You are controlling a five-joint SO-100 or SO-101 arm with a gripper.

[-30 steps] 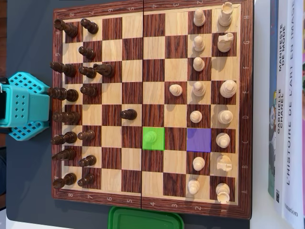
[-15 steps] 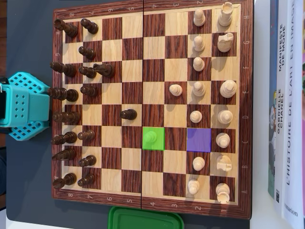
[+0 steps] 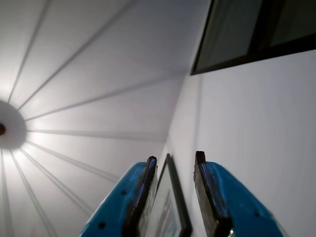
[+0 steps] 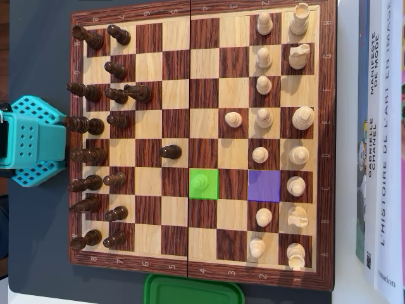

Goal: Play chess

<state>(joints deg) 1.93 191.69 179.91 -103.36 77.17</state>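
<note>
In the overhead view a wooden chessboard lies with dark pieces along its left side and white pieces along its right. A white pawn stands on a green-marked square. A purple-marked square to its right is empty. A dark pawn stands forward of its row. In the wrist view my blue gripper points up at the ceiling and wall, its jaws apart with nothing between them. The gripper itself does not show in the overhead view.
The arm's teal base sits at the board's left edge. A green lid lies below the board. Books lie along the right. In the wrist view a framed picture hangs on the wall and a dark window is above.
</note>
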